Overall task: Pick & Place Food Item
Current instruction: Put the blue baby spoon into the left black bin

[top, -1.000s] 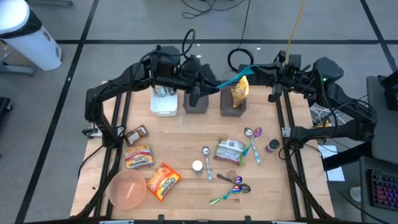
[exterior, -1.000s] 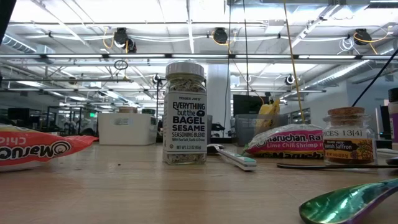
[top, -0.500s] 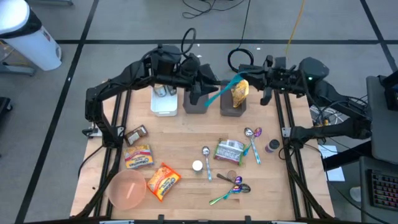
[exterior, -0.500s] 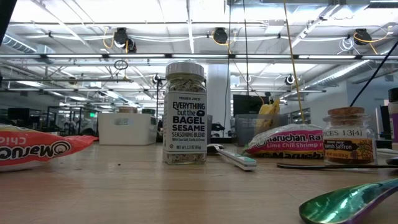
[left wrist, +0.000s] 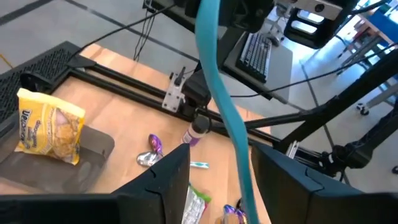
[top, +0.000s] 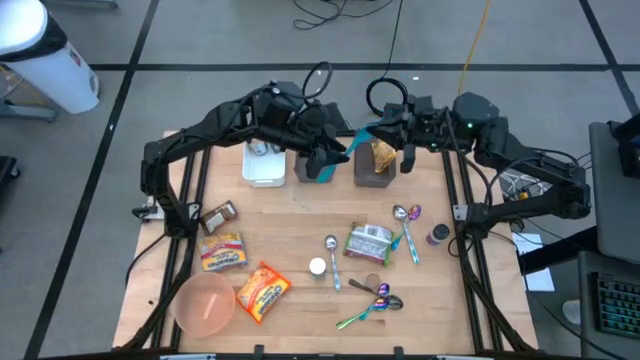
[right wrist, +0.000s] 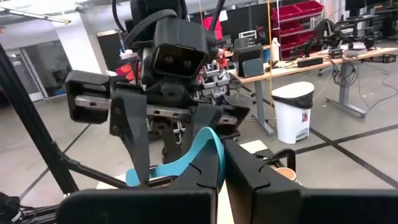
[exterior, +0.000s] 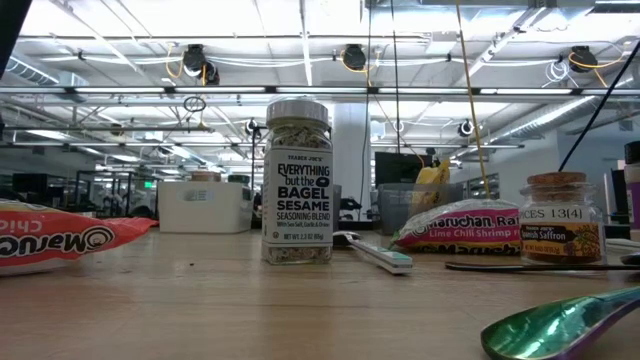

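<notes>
In the last second my right gripper, pinching the teal strip, carried it toward 9 o'clock, a handover I think. Now at the table's 12 o'clock edge, the strip slants toward 8 o'clock between the spread fingers of my left gripper.

A teal strip is seen between two dark arms above grey bins, one holding a yellow snack bag, while an orange noodle packet and a pink bowl are shown at seven o'clock on the pale wooden table.
</notes>
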Robot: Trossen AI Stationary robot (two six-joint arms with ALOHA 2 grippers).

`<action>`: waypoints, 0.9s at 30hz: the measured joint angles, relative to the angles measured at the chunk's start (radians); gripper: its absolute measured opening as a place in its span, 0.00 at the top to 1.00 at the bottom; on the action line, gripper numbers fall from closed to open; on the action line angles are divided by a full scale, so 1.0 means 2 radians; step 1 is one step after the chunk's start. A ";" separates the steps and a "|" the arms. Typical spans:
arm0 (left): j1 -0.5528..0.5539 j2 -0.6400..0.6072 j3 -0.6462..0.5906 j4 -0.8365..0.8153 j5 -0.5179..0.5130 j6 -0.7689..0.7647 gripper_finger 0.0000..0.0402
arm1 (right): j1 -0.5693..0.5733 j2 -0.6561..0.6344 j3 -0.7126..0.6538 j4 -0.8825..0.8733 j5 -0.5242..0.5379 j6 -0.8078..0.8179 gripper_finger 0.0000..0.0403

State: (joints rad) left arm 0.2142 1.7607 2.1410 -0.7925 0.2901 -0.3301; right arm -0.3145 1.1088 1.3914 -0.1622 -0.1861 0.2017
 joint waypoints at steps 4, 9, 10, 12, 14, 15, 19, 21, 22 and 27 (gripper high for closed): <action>0.000 0.001 0.000 -0.001 0.000 0.003 0.58 | 0.000 0.001 0.000 0.001 0.000 0.000 1.00; 0.000 0.001 0.000 -0.011 -0.006 0.005 0.66 | 0.000 0.001 0.000 0.000 0.001 0.000 1.00; 0.000 0.001 0.000 -0.011 -0.009 0.005 0.69 | 0.000 0.001 0.000 0.000 0.001 0.000 1.00; 0.000 0.001 0.000 -0.010 -0.011 0.005 0.75 | 0.000 0.001 0.000 0.000 0.002 0.000 1.00; 0.000 0.001 0.000 -0.009 -0.011 0.006 0.82 | 0.000 0.001 0.000 -0.001 0.003 0.000 1.00; -0.001 0.001 0.000 -0.009 -0.011 0.009 0.86 | 0.000 0.001 0.000 -0.001 0.003 0.000 1.00; 0.000 0.001 0.000 -0.010 -0.015 0.017 0.97 | 0.000 0.001 0.000 -0.001 0.005 0.000 1.00; 0.000 0.001 0.000 -0.010 -0.016 0.017 0.96 | 0.000 0.001 0.000 -0.001 0.004 0.000 1.00; 0.000 0.001 0.000 -0.010 -0.016 0.017 0.96 | 0.000 0.001 0.000 -0.001 0.003 0.000 1.00; 0.000 0.001 0.000 -0.009 -0.028 0.007 0.97 | 0.000 -0.001 0.000 0.001 0.000 0.001 0.95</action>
State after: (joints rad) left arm 0.2134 1.7634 2.1410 -0.8103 0.2337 -0.3161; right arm -0.3149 1.1062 1.3914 -0.1597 -0.1857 0.2031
